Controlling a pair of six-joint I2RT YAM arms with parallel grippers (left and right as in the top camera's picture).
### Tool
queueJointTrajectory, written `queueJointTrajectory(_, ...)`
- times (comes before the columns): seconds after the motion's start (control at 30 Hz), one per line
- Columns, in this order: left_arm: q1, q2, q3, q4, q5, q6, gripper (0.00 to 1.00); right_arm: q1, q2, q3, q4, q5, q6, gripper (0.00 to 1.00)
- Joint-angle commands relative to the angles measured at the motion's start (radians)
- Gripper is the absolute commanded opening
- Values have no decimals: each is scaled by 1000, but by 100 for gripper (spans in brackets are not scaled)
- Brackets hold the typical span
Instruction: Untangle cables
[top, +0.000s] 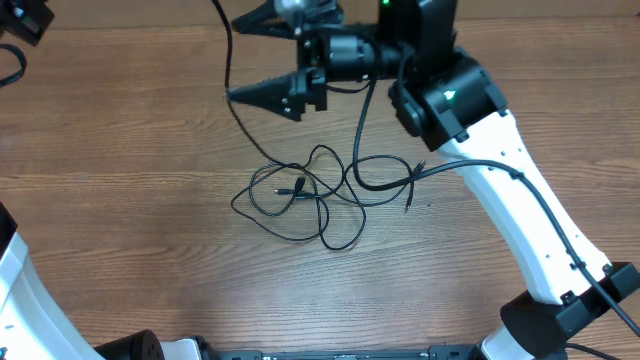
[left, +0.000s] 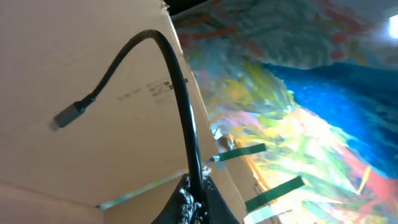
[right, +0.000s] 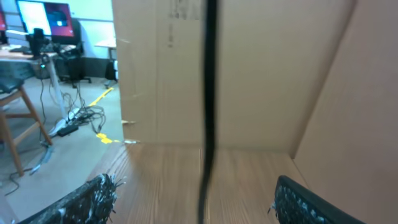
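Loose tangled loops of the cables lie mid tabletop; one strand rises from them toward the far edge. Right end effector is spread wide at the far side, with that strand hanging between its fingers, ungripped. Left end effector is pinched narrow on a cable, its plug end free in air.

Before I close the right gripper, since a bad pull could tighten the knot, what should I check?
1. Cables untangled: not ok; loops cross in one tangle on the table.
2. Right gripper open: ok; its fingers are wide apart.
3. Cable between its fingers: ok; a black strand runs up between them in the right wrist view.
4. Left gripper holding: ok; it looks shut on one of the cables, plug end free.
5. Both grippers on the same cable: cannot tell.
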Motion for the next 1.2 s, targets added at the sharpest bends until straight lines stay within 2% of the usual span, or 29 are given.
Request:
queueJointTrajectory(0.0, 6, -4, 4, 33, 13, -73, 4, 33, -1, 11, 20, -5, 11, 80)
queueJointTrajectory(0.03, 6, -4, 4, 33, 13, -76, 4, 40, 1, 11, 20, -5, 11, 79)
queueJointTrajectory(0.1, 6, -4, 4, 33, 14, -78, 4, 48, 6, 11, 16, 3, 11, 58)
queueJointTrajectory(0.13, 6, -4, 4, 33, 14, -80, 4, 48, 8, 11, 13, 3, 12, 51)
queueJointTrajectory(0.27, 6, -4, 4, 34, 12, -91, 4, 49, 17, 10, -14, 3, 15, 50)
queueJointTrajectory(0.3, 6, -4, 4, 34, 12, -91, 4, 49, 19, 10, -21, 5, 15, 36)
queueJointTrajectory(0.33, 6, -4, 4, 34, 12, -90, 4, 49, 20, 10, -23, 6, 15, 4)
queueJointTrajectory(0.47, 6, -2, 4, 32, 14, -56, 4, 34, 17, 10, -27, 14, 35, 4)
queueJointTrajectory(0.57, 6, -1, 4, 23, 17, 47, 4, -7, 3, 10, -24, 24, 80, 4)
queueJointTrajectory(0.63, 6, -3, 4, 27, 20, 158, 4, -51, -14, 10, -25, 24, 112, 4)
queueJointTrajectory(0.7, 3, -5, 4, 26, 28, 362, 6, -115, -37, 10, -28, 24, 153, 4)
queueJointTrajectory(0.73, 2, -5, 4, 25, 45, 473, 21, -148, -48, 10, -29, 24, 175, 4)
queueJointTrajectory(0.8, -6, -5, 4, -2, 88, 687, 81, -212, -72, 10, -29, 24, 223, 4)
queueJointTrajectory(0.83, -10, -5, 4, -36, 104, 796, 98, -240, -82, 10, -30, 24, 239, 4)
queueJointTrajectory(0.9, -11, -8, 4, -125, 117, 995, 100, -304, -106, 10, -35, 24, 267, 4)
queueJointTrajectory(0.93, -11, -10, 4, -219, 110, 1159, 100, -347, -121, 10, -35, 25, 280, 4)
queueJointTrajectory(0.97, -11, -10, 4, -259, 99, 1217, 100, -362, -126, 10, -35, 24, 285, 4)
queueJointTrajectory(1.0, -20, -12, 4, -373, 31, 1337, 100, -418, -145, 10, -34, 29, 307, 4)
queueJointTrajectory(1.1, -76, -8, 4, -546, -150, 1505, 100, -489, -175, 12, -15, 42, 319, 4)
queueJointTrajectory(1.17, -148, 0, 3, -628, -307, 1568, 100, -532, -195, 20, 0, 70, 336, 4)
